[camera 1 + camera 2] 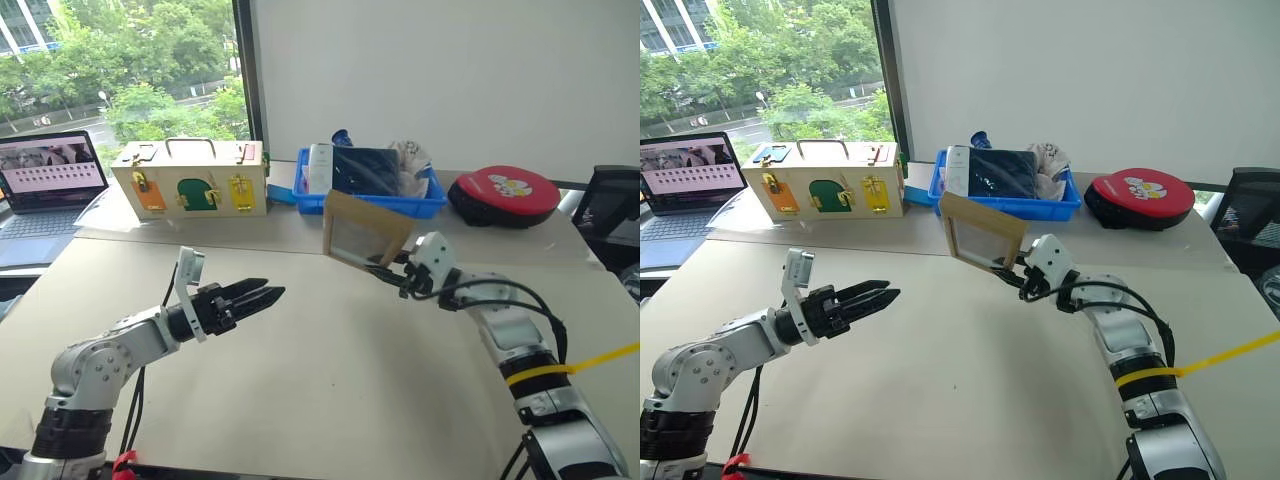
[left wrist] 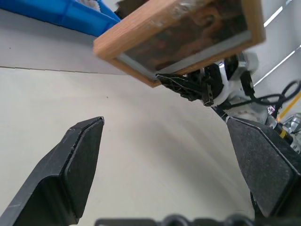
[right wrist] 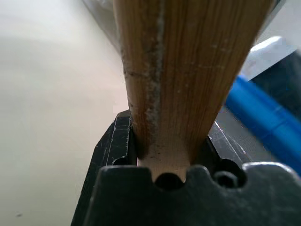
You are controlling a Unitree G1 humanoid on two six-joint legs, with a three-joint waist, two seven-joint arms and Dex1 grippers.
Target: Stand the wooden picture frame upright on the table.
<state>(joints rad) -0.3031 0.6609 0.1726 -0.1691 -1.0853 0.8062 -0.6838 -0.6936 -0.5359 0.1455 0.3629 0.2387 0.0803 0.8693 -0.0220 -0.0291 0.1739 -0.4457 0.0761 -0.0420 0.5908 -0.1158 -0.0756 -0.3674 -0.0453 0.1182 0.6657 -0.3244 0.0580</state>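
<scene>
Light wood, rigid: the wooden picture frame (image 1: 362, 230) hung tilted above the table (image 1: 330, 390), slightly right of centre. My right gripper (image 1: 385, 272) clamped its lower rail. Left gripper (image 1: 262, 295) gaped wide, empty. Judged light, glazing fragile; grip rails only.

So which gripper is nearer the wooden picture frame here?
Right. The right gripper is shut on the wooden picture frame, holding it above the table; the left gripper hangs open, well apart from it.

Probably an office or lab: laptop (image 1: 48, 180), blue bin (image 1: 372, 200), window (image 1: 120, 70) onto trees.
</scene>
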